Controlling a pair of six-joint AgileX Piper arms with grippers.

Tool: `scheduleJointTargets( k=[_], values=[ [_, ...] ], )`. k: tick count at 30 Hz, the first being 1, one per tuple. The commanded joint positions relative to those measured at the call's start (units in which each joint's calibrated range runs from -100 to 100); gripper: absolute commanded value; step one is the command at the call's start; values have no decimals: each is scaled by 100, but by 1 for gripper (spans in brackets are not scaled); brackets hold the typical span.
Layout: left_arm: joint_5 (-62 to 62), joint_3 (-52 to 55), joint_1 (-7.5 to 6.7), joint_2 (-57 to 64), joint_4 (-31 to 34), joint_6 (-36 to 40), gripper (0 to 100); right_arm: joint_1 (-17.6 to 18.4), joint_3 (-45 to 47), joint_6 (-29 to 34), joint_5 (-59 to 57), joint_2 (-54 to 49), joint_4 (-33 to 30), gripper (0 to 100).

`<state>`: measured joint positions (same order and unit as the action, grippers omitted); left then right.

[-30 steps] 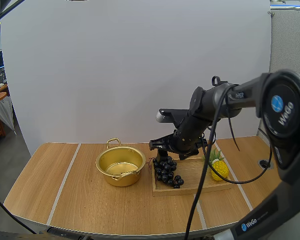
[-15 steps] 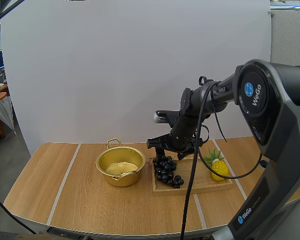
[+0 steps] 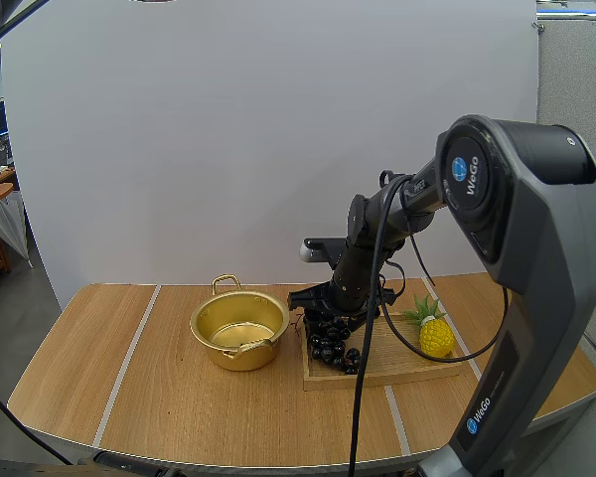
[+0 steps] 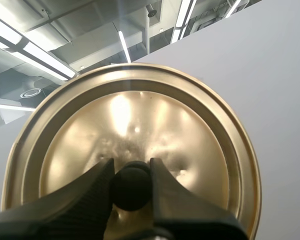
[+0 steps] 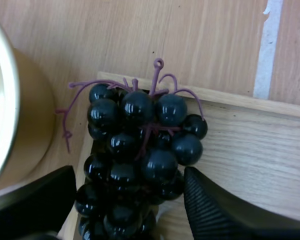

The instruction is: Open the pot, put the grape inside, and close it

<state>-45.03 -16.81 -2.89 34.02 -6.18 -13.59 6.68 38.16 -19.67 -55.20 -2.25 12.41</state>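
Right pincer point(image 3: 323, 301) is down over the grape bunch point(image 3: 333, 343), at the left end of the wooden tray point(image 3: 402, 368) on the desk point(image 3: 129, 388). In the right wrist view its fingers point(image 5: 210, 210) stand apart, one on each side of the bunch point(image 5: 140, 150), nothing pinched; whether they touch the grapes, can't tell. The bunch lies on the tray's point(image 5: 250, 145) left end, purple stem pointing to the far side.

The gold pot point(image 3: 238, 330) sits open on the desk just left of the tray, lid off. Its rim point(image 5: 7, 125) is right beside the grapes in the right wrist view. Nothing lies inside the pot. A toy pineapple point(image 3: 435, 336) stands on the right part of the tray, apart from the grapes.

Left pincer point(image 4: 131, 170) is clamped on the black knob point(image 4: 131, 189) of the gold lid point(image 4: 140, 115), one finger on each side of the knob. The lid is held off the pot, knob side to the camera.
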Motion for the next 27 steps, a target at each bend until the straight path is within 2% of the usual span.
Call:
scheduleJointTargets(
  k=[1,10,17,19,20,21,27],
  values=[
    [308,-42,-13,31,72,53,0,7,-43,28,154,62,-74,100],
    [308,-42,-13,31,72,53,0,7,-43,28,252,583,-74,100],
    [308,-42,-13,31,72,53,0,7,-43,158,382,624,-270,99],
    [308,-42,-13,31,72,53,0,7,-43,158,365,624,-270,56],
    [308,-42,-13,31,72,53,0,7,-43,158,321,624,-270,24],
    [308,-42,-13,31,72,53,0,7,-43,158,299,624,-270,1],
    [308,-42,-13,31,72,53,0,7,-43,149,276,554,-333,0]
  ],
)
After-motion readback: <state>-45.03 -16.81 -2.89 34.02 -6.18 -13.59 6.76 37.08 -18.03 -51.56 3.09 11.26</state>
